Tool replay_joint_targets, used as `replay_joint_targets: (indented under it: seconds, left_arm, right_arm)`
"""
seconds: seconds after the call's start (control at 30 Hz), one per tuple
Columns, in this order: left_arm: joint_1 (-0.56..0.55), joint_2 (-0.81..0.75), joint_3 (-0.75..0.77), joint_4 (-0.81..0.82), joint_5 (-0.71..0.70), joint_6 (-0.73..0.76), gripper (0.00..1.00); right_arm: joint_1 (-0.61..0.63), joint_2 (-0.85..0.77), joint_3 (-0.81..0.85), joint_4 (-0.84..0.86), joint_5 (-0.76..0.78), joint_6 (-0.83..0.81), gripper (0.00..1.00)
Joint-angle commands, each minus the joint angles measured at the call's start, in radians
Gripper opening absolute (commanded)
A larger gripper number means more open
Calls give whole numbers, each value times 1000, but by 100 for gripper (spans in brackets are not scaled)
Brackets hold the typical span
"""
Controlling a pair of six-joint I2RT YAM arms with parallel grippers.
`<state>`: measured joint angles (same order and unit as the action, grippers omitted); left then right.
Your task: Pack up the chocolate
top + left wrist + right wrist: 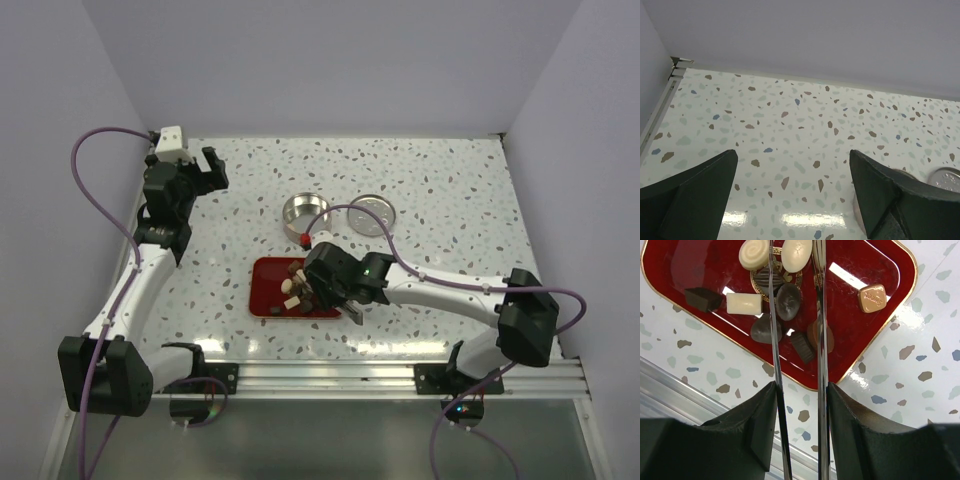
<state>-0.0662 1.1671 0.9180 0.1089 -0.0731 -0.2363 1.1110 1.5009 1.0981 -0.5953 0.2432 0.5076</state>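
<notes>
right claw (801, 395): clamped on the tweezers (774, 340), prob since the pieces are too tiny for bare fingers
chocolate (788, 301): bunched on the red tray (685, 265), right under the blades
tin (305, 212): open, ahead of the claw, lid (372, 214) beside it
in the way: pieces crowd together; tweezer tips run out of shot
left claw (792, 165): spread apart, empty, parked well off over the table (790, 115)

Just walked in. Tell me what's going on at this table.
The right claw grips long metal tweezers, their blades reaching over the red tray and straddling the chocolate lying there. The tips run out of the wrist view, so whether a piece is pinched cannot be told. The left claw hangs open over the table at the far left, holding nothing. The round tin behind the tray looks empty, its lid beside it.
</notes>
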Motion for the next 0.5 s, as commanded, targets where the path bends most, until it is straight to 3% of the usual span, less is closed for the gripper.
replay_joint_targets:
  seconds: [0.0,0.2,0.33,0.47]
  left_arm:
    - [-3,3,7,25,18,-21,100]
    - [-3,3,9,25,21,-21,100]
    - [-3,3,7,23,18,-23,100]
    - [-3,3,8,21,13,-23,100]
  right_arm:
    - [4,24,49,29,-1,5,46]
    - [4,64,74,5,10,-7,46]
    - [6,52,89,-29,45,-17,36]
    - [4,10,117,-96,93,-26,33]
